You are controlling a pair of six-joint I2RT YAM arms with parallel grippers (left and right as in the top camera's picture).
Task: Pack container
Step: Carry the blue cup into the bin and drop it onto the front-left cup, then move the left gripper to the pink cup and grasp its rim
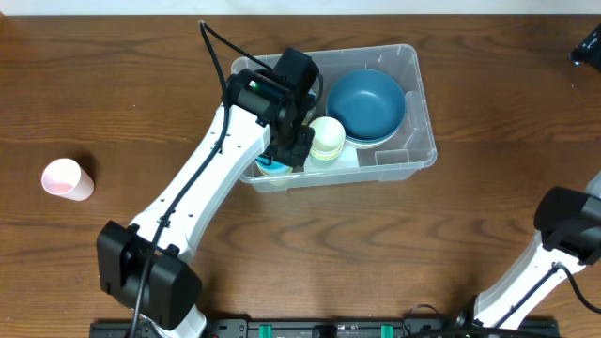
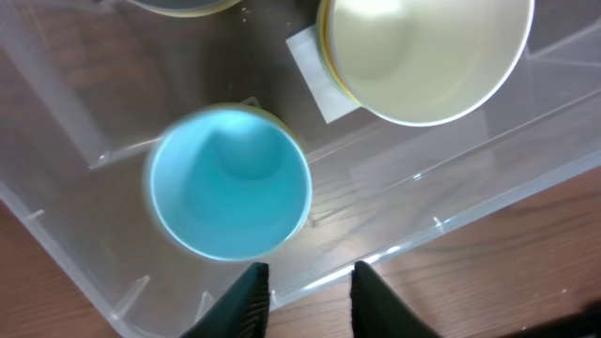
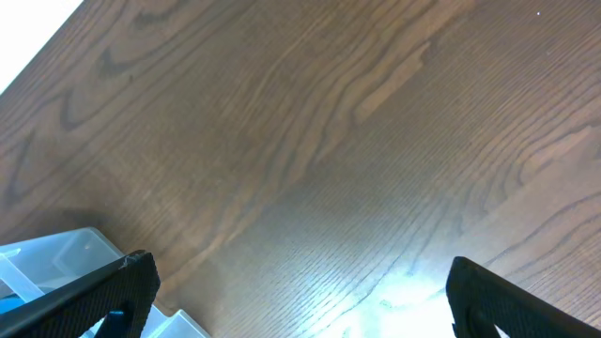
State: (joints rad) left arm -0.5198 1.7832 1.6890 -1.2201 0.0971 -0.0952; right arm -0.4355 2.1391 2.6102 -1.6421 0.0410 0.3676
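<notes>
Blue cup [image 2: 230, 183] (upright) inside container [image 1: 392, 156].

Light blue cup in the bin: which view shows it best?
Left wrist: the light blue cup is seen whole, mouth up. Overhead shows only a sliver under the left arm. Right wrist shows just a container corner.

Robot lab, arms [image 1: 211, 178] on wooden table [image 1: 113, 75]

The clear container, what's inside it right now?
Inside the container: a dark blue bowl, stacked pale cups, a light blue cup and a white label on its floor. From overhead the left arm covers part of the left end, so more could be hidden there.
</notes>
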